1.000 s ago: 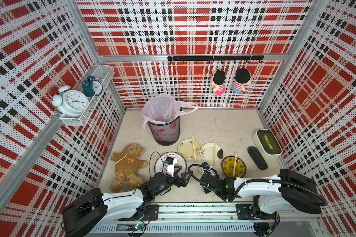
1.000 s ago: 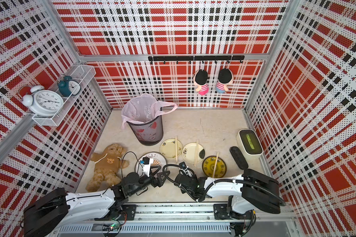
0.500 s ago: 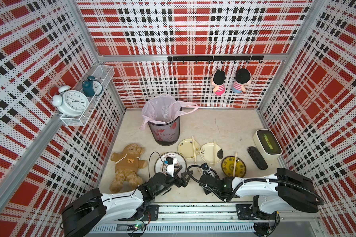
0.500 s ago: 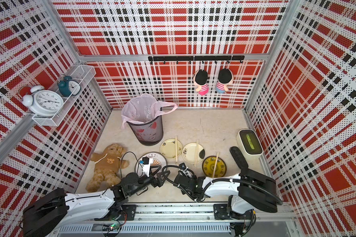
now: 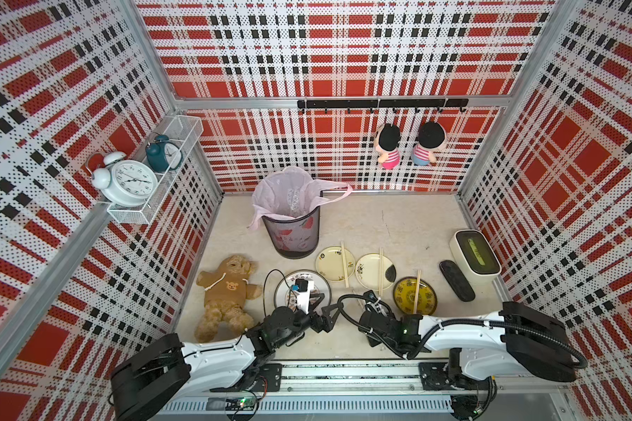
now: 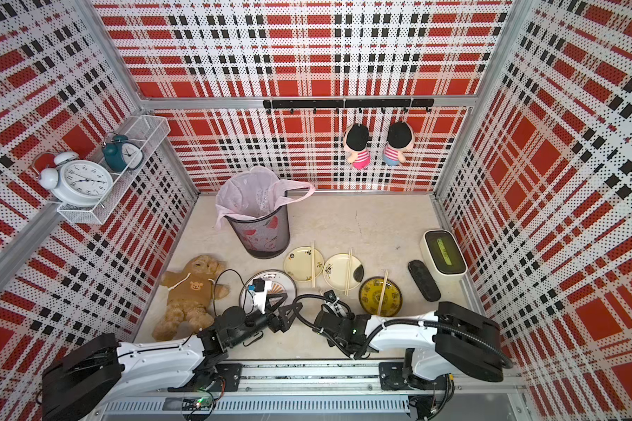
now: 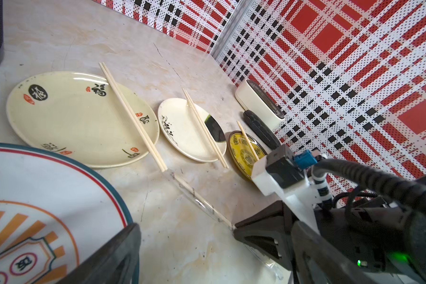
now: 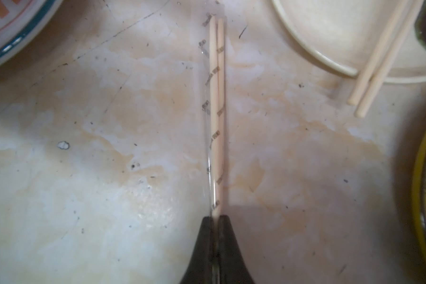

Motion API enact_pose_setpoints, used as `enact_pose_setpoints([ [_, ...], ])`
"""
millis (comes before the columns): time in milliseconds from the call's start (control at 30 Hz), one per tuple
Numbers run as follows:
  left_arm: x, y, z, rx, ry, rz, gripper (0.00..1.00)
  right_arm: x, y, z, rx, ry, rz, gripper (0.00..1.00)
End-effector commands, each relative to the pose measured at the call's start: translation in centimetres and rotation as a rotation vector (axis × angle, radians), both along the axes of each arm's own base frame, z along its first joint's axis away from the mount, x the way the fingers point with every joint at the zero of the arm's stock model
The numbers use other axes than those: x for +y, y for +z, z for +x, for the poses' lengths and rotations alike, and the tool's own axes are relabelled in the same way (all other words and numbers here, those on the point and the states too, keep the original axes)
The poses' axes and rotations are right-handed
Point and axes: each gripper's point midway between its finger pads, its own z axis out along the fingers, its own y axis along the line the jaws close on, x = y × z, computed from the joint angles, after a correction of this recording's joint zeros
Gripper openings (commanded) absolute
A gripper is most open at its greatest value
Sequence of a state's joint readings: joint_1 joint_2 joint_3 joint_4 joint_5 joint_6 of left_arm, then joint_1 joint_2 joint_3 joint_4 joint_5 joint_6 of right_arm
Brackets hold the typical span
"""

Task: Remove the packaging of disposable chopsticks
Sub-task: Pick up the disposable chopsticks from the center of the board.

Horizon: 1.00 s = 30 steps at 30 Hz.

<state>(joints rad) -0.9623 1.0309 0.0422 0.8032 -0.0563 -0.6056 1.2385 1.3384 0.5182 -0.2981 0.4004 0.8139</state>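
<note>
— Where was the packaging?
— One clear sleeve (image 8: 207,108) lay flat on the tabletop (image 8: 84,147) with a wrapped chopstick pair (image 8: 217,73) inside it. It sat between the teal-rimmed plate (image 7: 47,186) and the yellow dish (image 7: 244,152).
— And the right fingers?
— The right fingers (image 8: 203,246) were pinched tight on the near end of that pair, sleeve and sticks together.
— The left ones?
— The left fingers (image 7: 118,253) stood spread wide and held nothing, by the edge of the teal-rimmed plate and apart from the sleeve.
— Any other chopsticks?
— Three bare pairs (image 7: 133,115) lay across dishes, one each on the large cream plate (image 7: 71,118), the smaller cream plate (image 7: 182,132) and the yellow dish.
</note>
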Motion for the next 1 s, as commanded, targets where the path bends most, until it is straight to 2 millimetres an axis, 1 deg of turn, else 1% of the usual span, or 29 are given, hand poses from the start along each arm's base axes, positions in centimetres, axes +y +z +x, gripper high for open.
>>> enact_pose_setpoints([
  [0,-0.5,1.1,-0.1,-0.029,-0.018,-0.033,0.98,-0.5,1.2,0.4,-0.023,-0.014,0.034,0.01],
  [200,-1.0,2.8,-0.6,-0.056,-0.056,-0.094,0.98,-0.2,3.2,0.9,-0.056,-0.013,0.162,0.0],
  [300,-1.0,3.6,-0.7,-0.069,-0.057,-0.121,0.98,-0.3,4.6,1.3,-0.1,-0.012,0.203,0.0],
  [367,-1.1,4.1,-0.8,-0.077,-0.058,-0.137,0.98,0.1,5.4,1.4,-0.108,0.001,0.249,0.0],
  [467,-1.3,4.3,-0.7,-0.079,-0.056,-0.139,0.98,0.4,6.5,1.9,-0.125,0.013,0.288,0.0],
  [567,-1.1,3.9,-0.1,-0.077,-0.022,-0.122,0.98,0.2,7.2,2.6,-0.154,0.005,0.293,0.0],
  [733,-0.5,2.7,1.4,-0.058,0.066,-0.059,0.98,0.3,8.0,4.2,-0.175,-0.001,0.337,0.0],
  [833,-0.2,2.5,2.4,-0.053,0.102,-0.034,0.98,0.3,8.0,5.1,-0.171,-0.01,0.346,0.0],
  [900,0.0,2.5,2.6,-0.05,0.102,-0.035,0.98,0.1,7.2,5.1,-0.155,-0.016,0.316,0.0],
  [967,0.2,2.5,2.8,-0.049,0.107,-0.036,0.99,-0.2,6.1,4.7,-0.119,-0.019,0.293,0.0],
])
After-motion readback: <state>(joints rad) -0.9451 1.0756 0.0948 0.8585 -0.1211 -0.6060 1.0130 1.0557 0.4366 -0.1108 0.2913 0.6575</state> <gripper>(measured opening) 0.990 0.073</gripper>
